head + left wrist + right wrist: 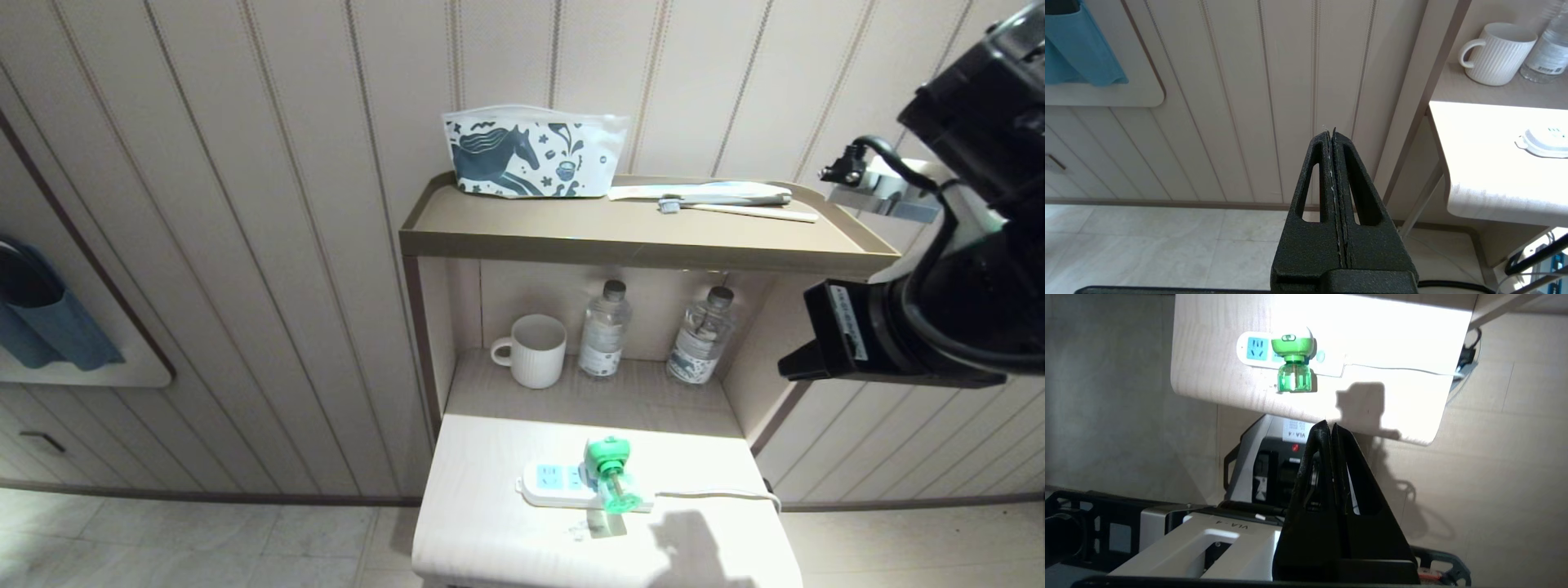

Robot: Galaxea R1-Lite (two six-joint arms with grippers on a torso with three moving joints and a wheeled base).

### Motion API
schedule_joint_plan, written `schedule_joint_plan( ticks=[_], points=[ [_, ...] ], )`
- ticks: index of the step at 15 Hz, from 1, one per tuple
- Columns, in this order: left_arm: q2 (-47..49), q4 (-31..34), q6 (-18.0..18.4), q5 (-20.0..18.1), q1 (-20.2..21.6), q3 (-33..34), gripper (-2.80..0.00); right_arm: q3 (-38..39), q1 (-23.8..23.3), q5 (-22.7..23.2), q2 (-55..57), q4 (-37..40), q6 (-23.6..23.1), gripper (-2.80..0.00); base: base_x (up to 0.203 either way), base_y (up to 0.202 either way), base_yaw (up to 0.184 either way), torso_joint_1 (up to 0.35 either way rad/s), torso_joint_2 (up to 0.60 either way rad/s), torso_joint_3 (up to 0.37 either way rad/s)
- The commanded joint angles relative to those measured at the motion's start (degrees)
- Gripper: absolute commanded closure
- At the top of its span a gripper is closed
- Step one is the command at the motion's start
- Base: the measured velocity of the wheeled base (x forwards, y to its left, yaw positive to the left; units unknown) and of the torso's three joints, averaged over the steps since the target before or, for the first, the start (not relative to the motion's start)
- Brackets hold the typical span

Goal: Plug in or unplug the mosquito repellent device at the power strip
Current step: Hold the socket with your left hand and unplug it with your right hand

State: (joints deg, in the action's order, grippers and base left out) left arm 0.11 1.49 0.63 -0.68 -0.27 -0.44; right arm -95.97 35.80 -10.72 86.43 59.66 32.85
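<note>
While the mosquito repellent device (611, 474) sits plugged into the power strip (555, 485) at lower centre, unplugging remains undone; right tool (1331, 426) pressed together, empty, well apart.

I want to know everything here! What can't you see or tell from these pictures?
- Prongs of the mosquito repellent device: hidden by its green head, head view and right wrist view.
- Power strip: cut off by the left wrist view's edge.
- Water bottle label: too small to read, head view.
- Cord's far end: behind the table edge, right wrist view.
</note>
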Motion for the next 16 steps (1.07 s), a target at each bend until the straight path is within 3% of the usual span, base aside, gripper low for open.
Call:
schedule_joint_plan(
  ticks=[1, 3, 4, 5, 7, 12, 14, 16],
  points=[
    [0.07, 0.01, -0.02, 0.04, 0.00, 0.00, 0.00, 7.05, 2.91, -3.87, -9.46, -4.71, -0.10, 0.00, 0.000, 0.000, 0.000, 0.000, 0.00, 0.000],
    [0.07, 0.01, -0.02, -0.02, 0.00, 0.00, 0.00, 17.35, 6.49, -11.27, -21.74, -11.46, -0.72, 0.00, 0.000, 0.000, 0.000, 0.000, 0.00, 0.000],
    [0.07, 0.01, -0.02, -0.02, 0.00, 0.00, 0.00, 22.81, 5.75, -13.95, -27.62, -14.20, -1.18, 0.00, 0.000, 0.000, 0.000, 0.000, 0.00, 0.000],
    [0.07, 0.01, -0.02, 0.04, 0.00, 0.00, 0.00, 27.07, 3.59, -15.52, -31.51, -15.75, -1.49, 0.00, 0.000, 0.000, 0.000, 0.000, 0.00, 0.000],
    [-0.02, 0.01, -0.02, -0.02, 0.00, 0.00, 0.00, 32.69, -5.01, -17.52, -40.65, -17.30, -2.29, 0.00, 0.000, 0.000, 0.000, 0.000, 0.00, 0.000],
    [0.00, 0.01, -0.02, -0.02, 0.00, 0.00, 0.00, 49.24, -23.56, -18.19, -62.12, -15.71, -5.65, 0.00, 0.000, 0.000, 0.000, 0.000, 0.00, 0.000],
    [-0.01, 0.01, -0.02, -0.01, 0.00, 0.00, 0.00, 57.58, -27.65, -15.20, -68.71, -15.83, -7.19, 0.00, 0.000, 0.000, 0.000, 0.000, 0.00, 0.000],
    [-0.02, 0.01, -0.02, 0.06, 0.00, 0.00, 0.00, 64.55, -29.52, -14.53, -70.22, -16.18, -4.24, 0.00, 0.000, 0.000, 0.000, 0.000, 0.00, 0.000]
  ],
)
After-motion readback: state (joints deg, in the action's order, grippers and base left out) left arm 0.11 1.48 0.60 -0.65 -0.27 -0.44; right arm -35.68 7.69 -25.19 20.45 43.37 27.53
